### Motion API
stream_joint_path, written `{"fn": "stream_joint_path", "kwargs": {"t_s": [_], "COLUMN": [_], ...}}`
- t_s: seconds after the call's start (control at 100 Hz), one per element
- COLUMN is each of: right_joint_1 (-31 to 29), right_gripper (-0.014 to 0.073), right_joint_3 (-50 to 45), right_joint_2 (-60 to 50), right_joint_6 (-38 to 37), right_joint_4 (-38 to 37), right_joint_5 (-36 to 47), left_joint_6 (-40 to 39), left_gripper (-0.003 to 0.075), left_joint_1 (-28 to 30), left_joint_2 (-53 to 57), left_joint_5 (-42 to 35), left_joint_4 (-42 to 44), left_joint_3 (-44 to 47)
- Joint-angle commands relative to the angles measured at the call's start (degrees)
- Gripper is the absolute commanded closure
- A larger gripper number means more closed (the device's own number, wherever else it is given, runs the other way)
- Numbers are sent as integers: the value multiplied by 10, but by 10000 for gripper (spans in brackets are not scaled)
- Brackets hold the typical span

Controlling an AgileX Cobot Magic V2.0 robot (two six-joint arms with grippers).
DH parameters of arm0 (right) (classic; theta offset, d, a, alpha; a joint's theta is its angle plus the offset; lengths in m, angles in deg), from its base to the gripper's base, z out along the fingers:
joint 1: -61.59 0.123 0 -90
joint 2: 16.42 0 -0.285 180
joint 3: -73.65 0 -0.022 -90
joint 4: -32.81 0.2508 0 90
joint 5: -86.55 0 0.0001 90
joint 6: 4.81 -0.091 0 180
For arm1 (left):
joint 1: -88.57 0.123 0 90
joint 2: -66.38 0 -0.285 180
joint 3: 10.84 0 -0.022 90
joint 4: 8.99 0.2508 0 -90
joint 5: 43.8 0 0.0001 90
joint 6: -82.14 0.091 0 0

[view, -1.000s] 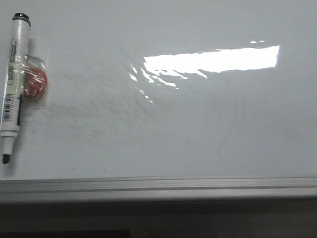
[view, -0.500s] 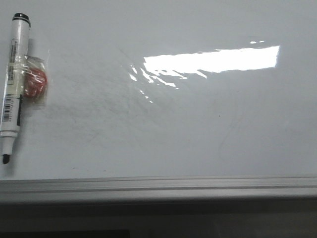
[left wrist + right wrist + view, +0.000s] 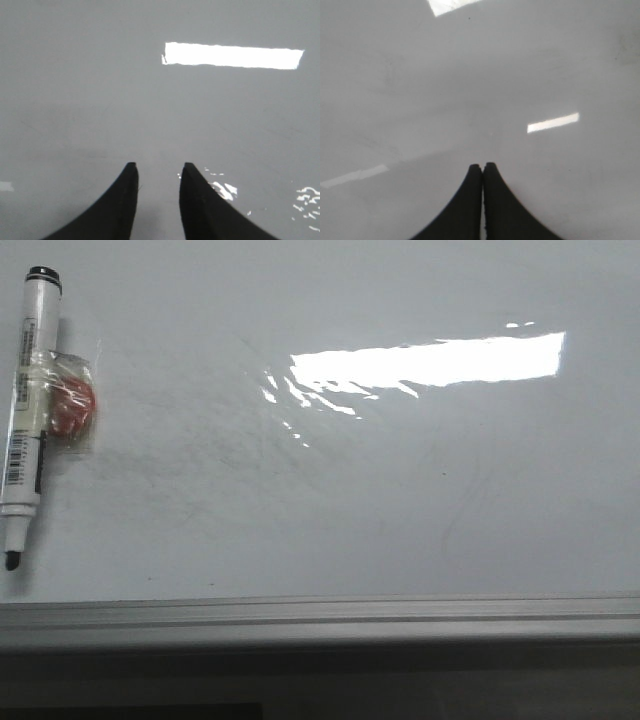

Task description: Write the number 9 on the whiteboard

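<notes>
Across nearly the whole front view lies the whiteboard (image 3: 340, 510), glossy white, flat, with faint grey smudges and a bright glare patch (image 3: 430, 362) above its middle. Its grey aluminium frame edge (image 3: 320, 618) runs along the near side. No black strokes of the number 9 show on the board in any view; only smudges. At the board's far left edge rests a whiteboard marker (image 3: 24, 410), white barrel, black cap end pointing away from the frame, bare black tip pointing toward the frame. A small red round thing in clear wrap (image 3: 71, 406) is touching the marker's barrel, on the side toward the glare patch. Left gripper (image 3: 158, 169) hangs above bare board, fingers apart with a narrow gap, nothing between them. Right gripper (image 3: 482, 167) above bare board too, fingers pressed together, holding nothing.
</notes>
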State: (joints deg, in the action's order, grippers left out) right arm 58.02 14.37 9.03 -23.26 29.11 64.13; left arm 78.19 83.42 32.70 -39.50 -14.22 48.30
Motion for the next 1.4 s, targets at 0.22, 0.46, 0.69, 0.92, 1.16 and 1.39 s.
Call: {"fn": "stream_joint_path", "kwargs": {"t_s": [0.22, 0.46, 0.69, 0.92, 1.16, 1.39], "right_joint_1": [7, 60, 118, 145, 146, 185], "right_gripper": [657, 657, 657, 657, 657, 657], "right_joint_3": [20, 20, 20, 20, 20, 22], "right_joint_2": [10, 10, 10, 10, 10, 10], "right_joint_6": [-1, 43, 100, 100, 100, 100], "right_joint_4": [-2, -2, -2, -2, 11, 22], "right_joint_5": [23, 10, 9, 9, 2, -18], "left_joint_6": [-4, -5, -5, -5, -4, -4], "left_gripper": [381, 382, 383, 382, 402, 626], "left_joint_1": [-113, -317, -394, -395, -394, -394], "left_joint_2": [-73, -89, -136, -203, -246, -271], "left_joint_5": [-102, -91, -97, -112, -137, -138], "left_joint_4": [1, -17, -70, -114, -114, -114], "left_joint_3": [-19, -19, -19, -19, -19, -19]}}
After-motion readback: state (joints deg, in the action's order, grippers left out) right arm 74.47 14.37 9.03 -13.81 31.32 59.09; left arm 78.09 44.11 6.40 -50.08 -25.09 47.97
